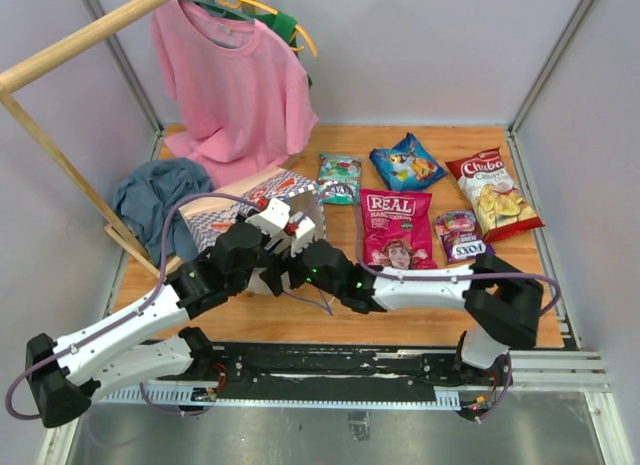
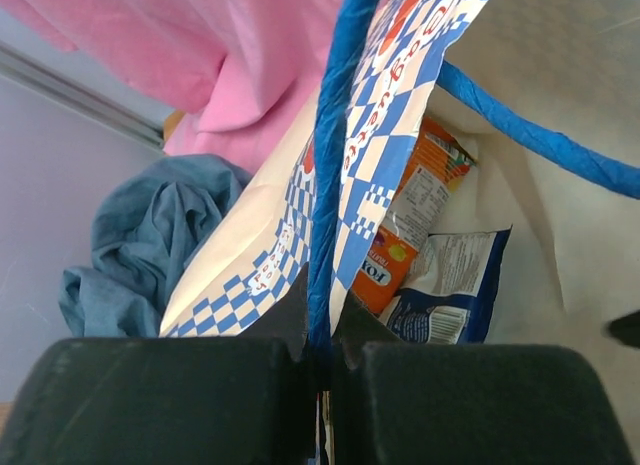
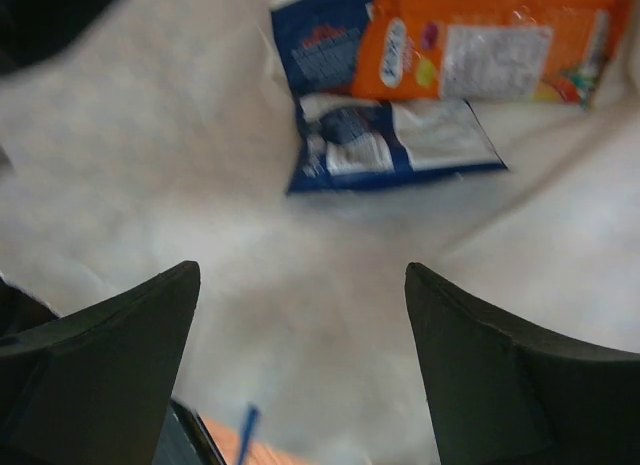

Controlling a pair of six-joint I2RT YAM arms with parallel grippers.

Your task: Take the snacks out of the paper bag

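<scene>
The checkered paper bag (image 1: pixel 235 210) lies on its side at the table's left, mouth toward the arms. My left gripper (image 2: pixel 322 335) is shut on the bag's blue cord handle (image 2: pixel 335 135) and rim, holding the mouth up. It shows in the top view (image 1: pixel 280 223). My right gripper (image 3: pixel 300 275) is open and empty at the bag's mouth, and also shows in the top view (image 1: pixel 308 263). Inside lie an orange packet (image 3: pixel 480 45), a blue-white packet (image 3: pixel 400 145) and a dark blue packet (image 3: pixel 320 45). On the table lie the REAL bag (image 1: pixel 396 228), Chiba chips (image 1: pixel 492 193), a blue bag (image 1: pixel 406 162), a teal packet (image 1: pixel 340 177) and a purple packet (image 1: pixel 461 235).
A pink T-shirt (image 1: pixel 235 85) hangs on a wooden rack (image 1: pixel 60 60) at the back left. A blue-grey cloth (image 1: pixel 155 195) lies left of the bag. Grey walls enclose the wooden table (image 1: pixel 300 320).
</scene>
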